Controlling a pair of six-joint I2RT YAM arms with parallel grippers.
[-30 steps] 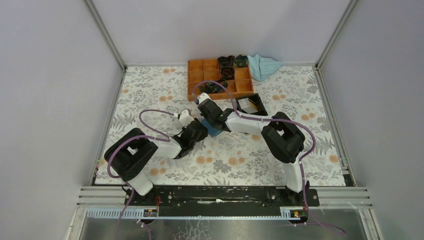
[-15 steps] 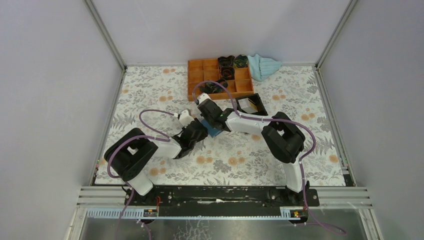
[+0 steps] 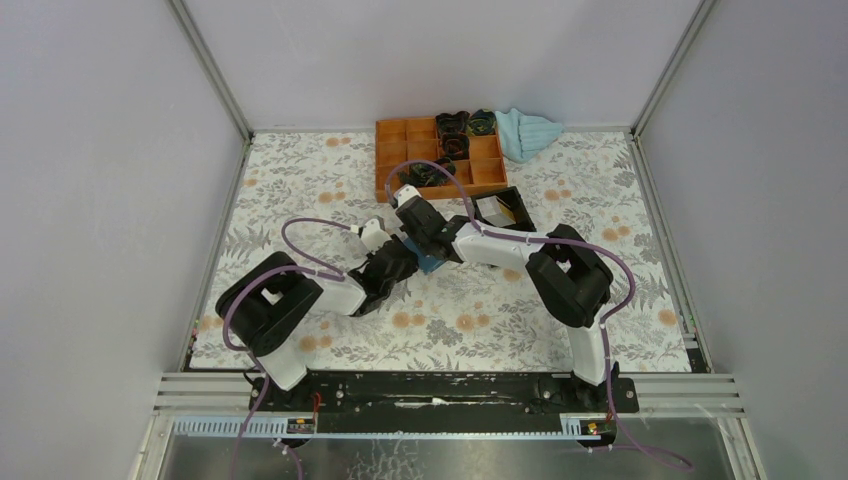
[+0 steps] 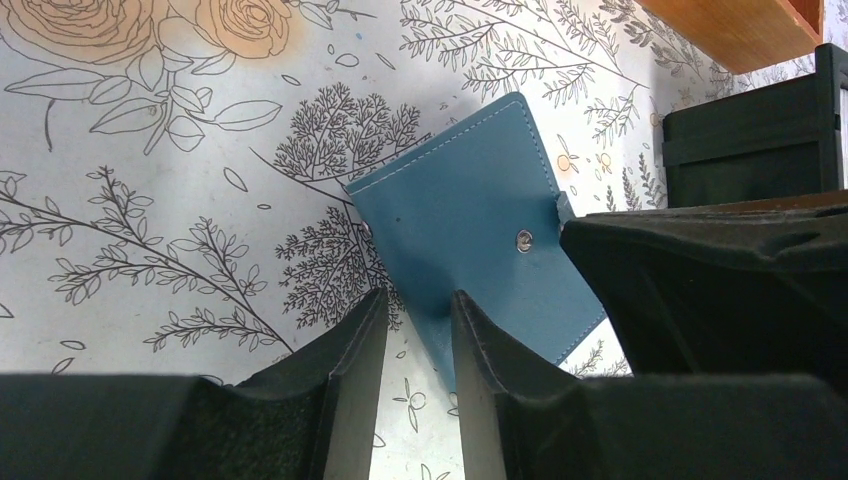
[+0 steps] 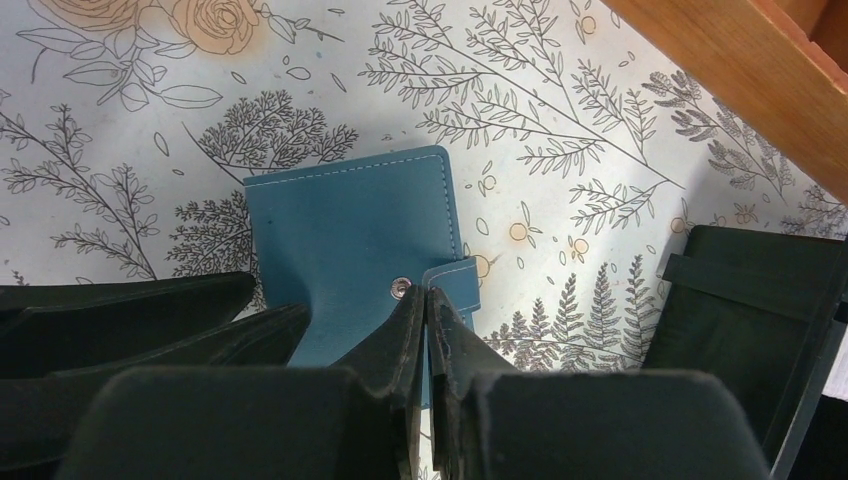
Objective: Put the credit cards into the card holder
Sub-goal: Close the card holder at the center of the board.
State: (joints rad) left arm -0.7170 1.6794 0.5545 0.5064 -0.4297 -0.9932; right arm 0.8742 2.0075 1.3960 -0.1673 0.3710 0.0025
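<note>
My right pincer (image 5: pixel 426 310) is clenched almost to a slit, and what sits at its tips is the little clasp tab (image 5: pixel 455 278) of the card holder (image 5: pixel 340 230). It looks to me like I have that tab nipped, just beside the metal snap (image 5: pixel 400 287), because the case lies folded shut and the flap has to come free before anything can go in. The holder lies flat on the flowered table (image 5: pixel 560 130), reaching out ahead of those fingers and off to their left. My left pincer (image 4: pixel 418 325) stands released, its fingers apart with bare table showing between them. The holder's near corner pokes into that gap against the right-hand finger, which I judge is there to stop the case from sliding when the flap is tugged. The black box (image 5: pixel 750 310) sits to the right of my right fingers, and the orange tray (image 5: pixel 740 70) beyond it. No credit cards show plainly to me.
</note>
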